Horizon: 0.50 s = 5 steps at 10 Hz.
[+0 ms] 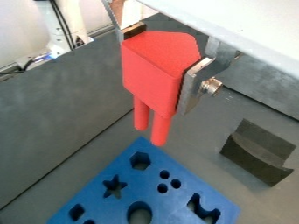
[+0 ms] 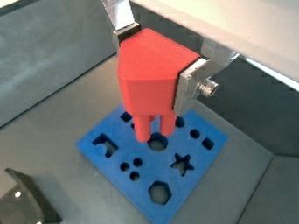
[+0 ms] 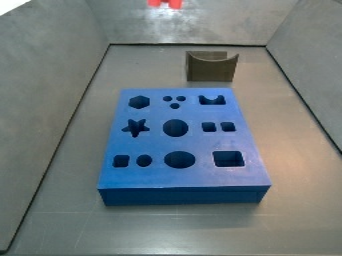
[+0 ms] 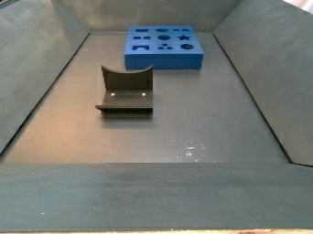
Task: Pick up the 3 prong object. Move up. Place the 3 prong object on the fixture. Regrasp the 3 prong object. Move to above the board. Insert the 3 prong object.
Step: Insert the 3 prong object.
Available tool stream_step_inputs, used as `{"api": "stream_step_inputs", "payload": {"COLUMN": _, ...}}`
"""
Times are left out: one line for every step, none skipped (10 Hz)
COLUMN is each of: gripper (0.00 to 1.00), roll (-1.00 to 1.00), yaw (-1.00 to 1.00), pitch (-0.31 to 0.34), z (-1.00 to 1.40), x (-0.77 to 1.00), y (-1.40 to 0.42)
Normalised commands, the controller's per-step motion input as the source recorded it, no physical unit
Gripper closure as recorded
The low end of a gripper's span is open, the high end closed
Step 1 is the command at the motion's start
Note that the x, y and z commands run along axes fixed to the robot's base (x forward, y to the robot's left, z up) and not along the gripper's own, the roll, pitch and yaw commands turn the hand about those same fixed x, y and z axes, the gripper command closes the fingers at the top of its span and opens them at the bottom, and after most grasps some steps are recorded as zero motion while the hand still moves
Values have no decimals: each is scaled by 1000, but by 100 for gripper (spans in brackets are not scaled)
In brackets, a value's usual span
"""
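My gripper (image 1: pixel 162 59) is shut on the 3 prong object (image 1: pixel 155 70), a red peg held upright with its blocky body between the silver fingers (image 1: pixel 193 83) and its round prongs pointing down. In both wrist views it hangs in the air above the blue board (image 1: pixel 135 188) (image 2: pixel 158 172), well clear of the surface. The prongs (image 2: pixel 146 131) hover over the board's far part. In a side view only a red scrap of the 3 prong object (image 3: pixel 164 5) shows at the top edge. The dark fixture (image 3: pixel 210 67) stands apart behind the board, with nothing in it.
The board (image 3: pixel 181 192) lies on the grey floor of a bin with sloping grey walls. Its cut-outs include a star (image 3: pixel 135 127), circles, squares and three small dots (image 3: pixel 174 99). The fixture (image 4: pixel 124 91) sits between the board (image 4: pixel 166 62) and the far wall.
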Motion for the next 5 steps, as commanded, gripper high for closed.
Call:
{"api": "stream_step_inputs", "payload": {"gripper": 100, "roll": -9, "yaw": -169, "pitch": -200, "z": -474, "x": 0, "y": 337}}
{"api": "stream_step_inputs", "payload": {"gripper": 100, "roll": 0, "yaw": -243, "pitch": -274, "z": -500, "x": 26, "y": 326}}
{"api": "stream_step_inputs", "payload": {"gripper": 100, "roll": 0, "yaw": -300, "pitch": -263, "z": -509, "x": 123, "y": 309}}
{"api": "stream_step_inputs", "payload": {"gripper": 100, "roll": 0, "yaw": -331, "pitch": -283, "z": -546, "x": 120, "y": 266}}
{"api": "stream_step_inputs", "payload": {"gripper": 100, "roll": 0, "yaw": -411, "pitch": -251, "z": -534, "x": 120, "y": 243}}
